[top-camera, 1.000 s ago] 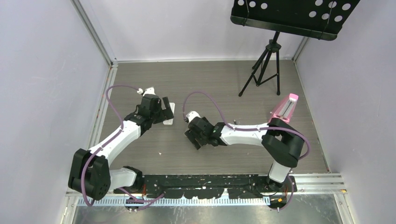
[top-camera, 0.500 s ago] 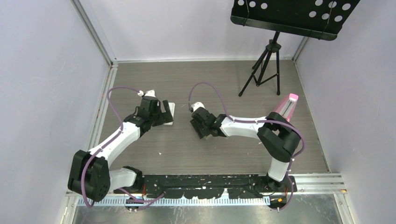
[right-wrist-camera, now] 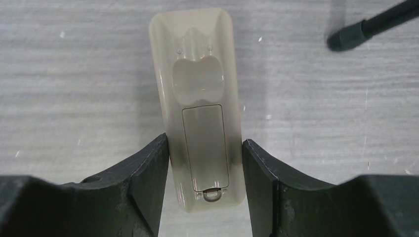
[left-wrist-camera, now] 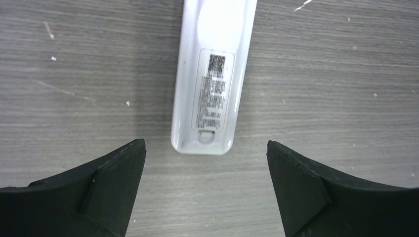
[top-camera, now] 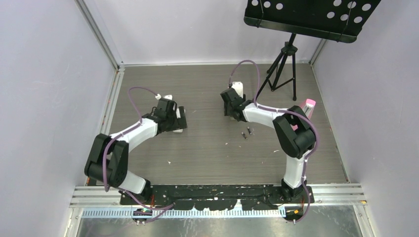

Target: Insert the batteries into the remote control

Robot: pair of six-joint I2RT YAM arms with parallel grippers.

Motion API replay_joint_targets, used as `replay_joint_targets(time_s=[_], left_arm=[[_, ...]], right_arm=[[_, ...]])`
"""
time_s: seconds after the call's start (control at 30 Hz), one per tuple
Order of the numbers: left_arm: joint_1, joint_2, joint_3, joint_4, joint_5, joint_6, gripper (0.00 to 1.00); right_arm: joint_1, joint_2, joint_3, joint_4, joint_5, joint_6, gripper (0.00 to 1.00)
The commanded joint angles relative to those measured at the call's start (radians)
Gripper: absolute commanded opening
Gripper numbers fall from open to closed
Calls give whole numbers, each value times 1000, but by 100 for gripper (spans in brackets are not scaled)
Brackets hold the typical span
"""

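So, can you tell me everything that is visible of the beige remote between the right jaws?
The remote is a slim beige bar with rounded corners, glossy plastic by its look. Its back faces the camera: a shaped hollow toward the far end, then a closed rectangular battery cover with a small latch at the near end. The right jaws press both long sides of its near half. The grey table is beneath; whether it rests there I cannot tell.
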Motion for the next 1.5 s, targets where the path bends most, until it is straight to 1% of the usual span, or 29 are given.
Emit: replay_joint_targets(time_s=[0.0, 0.07, 0.23, 0.33, 0.47, 0.57, 0.6, 0.67, 0.7, 0.77, 0.87, 0.93, 1.07, 1.17, 1.2, 1.23, 1.3, 1.4, 1.43, 1.47], left_arm=[[4, 81, 96, 22, -51, 43, 95], [4, 121, 128, -1, -59, 53, 96], [4, 185, 150, -3, -58, 56, 95], [4, 231, 171, -26, -58, 60, 86], [-6, 271, 191, -49, -67, 72, 64], [-27, 284, 190, -52, -81, 86, 44], [-36, 286, 189, -52, -80, 96, 35], [-61, 280, 187, -50, -56, 120, 17], [-79, 272, 186, -53, -43, 130, 10], [-138, 242, 172, -54, -33, 144, 1], [-218, 181, 133, -51, -25, 139, 0], [-257, 142, 104, -52, 3, 97, 0], [-296, 64, 30, -74, 24, -88, 2], [-353, -22, -65, -18, -11, -257, 5], [-377, -57, -111, 29, -20, -328, 8], [-401, -88, -148, 63, -42, -377, 14], [-442, -130, -197, 115, -70, -442, 23], [-451, -131, -215, 122, -87, -455, 29], [-451, -126, -213, 118, -89, -455, 33], [-451, -125, -211, 116, -91, -455, 40]], right_arm=[[-47, 83, 79, 63, 12, 20, 45], [-63, 99, 94, 57, 11, 19, 49], [-79, 121, 114, 15, -21, 24, 63], [-81, 108, 101, 2, -41, 31, 70], [-82, 63, 77, -19, -54, 54, 78], [-82, 15, 63, -57, -64, 72, 84], [-82, -3, 59, -75, -79, 76, 86], [-84, -41, 56, -119, -111, 82, 87], [-84, -62, 54, -145, -123, 83, 88], [-83, -125, 34, -181, -134, 93, 88], [-84, -225, -24, -198, -191, 109, 88], [-84, -291, -72, -205, -248, 127, 87], [-78, -409, -181, -194, -362, 208, 84], [-32, -470, -245, -179, -363, 309, 80], [-5, -475, -248, -200, -348, 344, 79], [10, -472, -247, -223, -337, 373, 78], [65, -470, -262, -212, -298, 423, 77], [147, -451, -283, -189, -234, 488, 77], [167, -441, -285, -182, -220, 507, 77], [192, -429, -283, -180, -205, 527, 76]])
